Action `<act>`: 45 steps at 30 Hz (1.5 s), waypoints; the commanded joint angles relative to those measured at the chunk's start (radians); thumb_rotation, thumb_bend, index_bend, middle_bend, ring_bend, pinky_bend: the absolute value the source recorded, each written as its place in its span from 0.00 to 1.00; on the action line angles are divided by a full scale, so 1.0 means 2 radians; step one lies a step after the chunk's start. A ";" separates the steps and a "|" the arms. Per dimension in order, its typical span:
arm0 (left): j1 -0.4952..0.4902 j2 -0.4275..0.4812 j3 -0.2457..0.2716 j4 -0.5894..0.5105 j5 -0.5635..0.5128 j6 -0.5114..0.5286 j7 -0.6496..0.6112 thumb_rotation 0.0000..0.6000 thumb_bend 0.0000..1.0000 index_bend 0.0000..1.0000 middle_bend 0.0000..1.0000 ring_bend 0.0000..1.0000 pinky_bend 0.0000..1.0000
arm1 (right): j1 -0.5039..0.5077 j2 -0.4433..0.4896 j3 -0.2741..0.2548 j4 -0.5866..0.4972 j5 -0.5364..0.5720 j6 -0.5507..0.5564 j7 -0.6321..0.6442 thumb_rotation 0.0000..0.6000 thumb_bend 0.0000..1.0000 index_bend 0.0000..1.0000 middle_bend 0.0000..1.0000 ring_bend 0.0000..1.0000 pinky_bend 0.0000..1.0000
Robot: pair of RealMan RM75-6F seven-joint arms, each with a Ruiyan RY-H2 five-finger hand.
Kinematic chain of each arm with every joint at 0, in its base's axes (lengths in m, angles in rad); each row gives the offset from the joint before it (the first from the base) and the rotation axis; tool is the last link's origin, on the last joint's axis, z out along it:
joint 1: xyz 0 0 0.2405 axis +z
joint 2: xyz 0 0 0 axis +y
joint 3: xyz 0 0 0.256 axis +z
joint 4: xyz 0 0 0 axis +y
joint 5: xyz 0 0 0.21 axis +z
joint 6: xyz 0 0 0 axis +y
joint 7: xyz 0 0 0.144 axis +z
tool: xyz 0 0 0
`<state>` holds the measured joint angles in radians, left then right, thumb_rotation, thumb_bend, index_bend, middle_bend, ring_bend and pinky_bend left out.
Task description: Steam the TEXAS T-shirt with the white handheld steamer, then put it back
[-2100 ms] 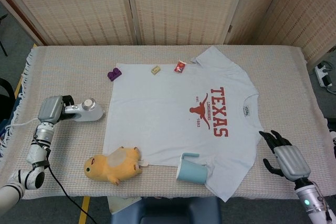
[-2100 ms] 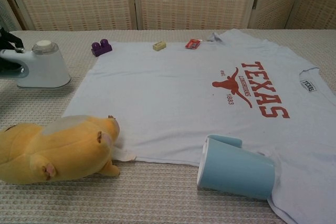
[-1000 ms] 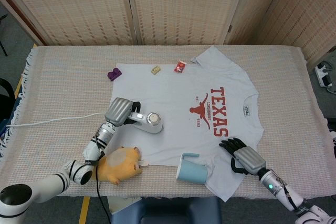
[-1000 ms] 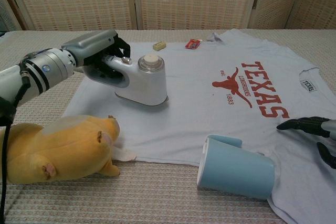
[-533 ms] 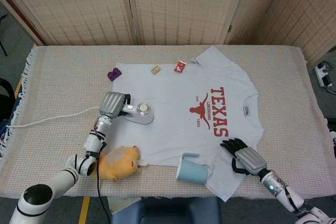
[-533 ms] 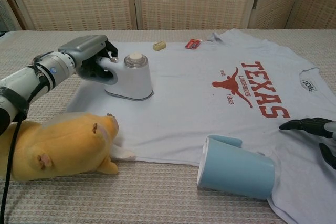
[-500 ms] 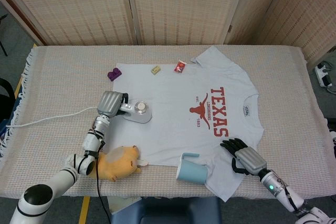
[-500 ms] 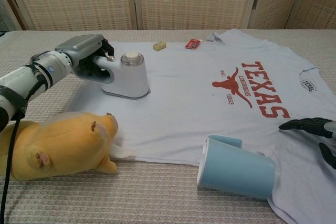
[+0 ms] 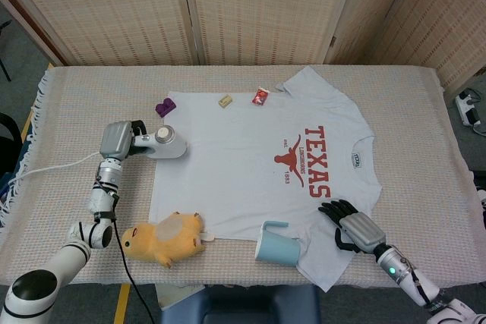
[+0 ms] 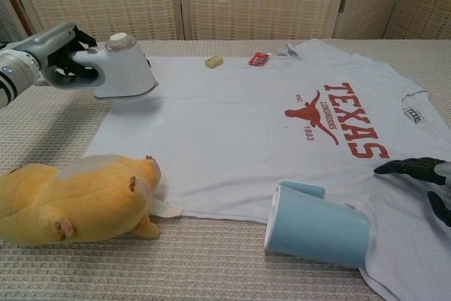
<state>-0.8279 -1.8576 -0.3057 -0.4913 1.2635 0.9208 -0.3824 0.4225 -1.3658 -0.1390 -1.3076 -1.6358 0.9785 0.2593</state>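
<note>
The pale TEXAS T-shirt (image 9: 250, 157) (image 10: 246, 139) lies flat across the table's middle, its red print toward the right. My left hand (image 9: 118, 140) (image 10: 53, 51) grips the handle of the white handheld steamer (image 9: 165, 143) (image 10: 123, 68), which hangs a little above the shirt's left edge. My right hand (image 9: 353, 227) (image 10: 423, 174) rests on the shirt's lower right corner with its dark fingers spread and nothing in them.
A yellow plush toy (image 9: 163, 237) (image 10: 77, 199) lies at the front left. A light blue cup (image 9: 277, 244) (image 10: 317, 227) lies on its side on the shirt's front hem. A purple block (image 9: 163, 107), a yellow eraser (image 9: 225, 100) and a red packet (image 9: 261, 95) sit along the far edge. The steamer's cord (image 9: 53, 168) trails left.
My left hand has carried the steamer leftward, from the shirt's left part to its left edge, and lifted it off the cloth. The right hand has come down onto the shirt and stayed put.
</note>
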 commanded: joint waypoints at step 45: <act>-0.069 -0.100 -0.049 0.162 -0.064 -0.085 0.110 1.00 0.53 1.00 1.00 0.89 0.69 | -0.004 0.005 -0.006 -0.010 0.023 -0.007 -0.018 0.50 0.90 0.00 0.04 0.00 0.00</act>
<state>-0.9757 -2.0684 -0.3966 -0.1701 1.1439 0.7525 -0.1567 0.4144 -1.3560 -0.1502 -1.3285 -1.5907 0.9640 0.2239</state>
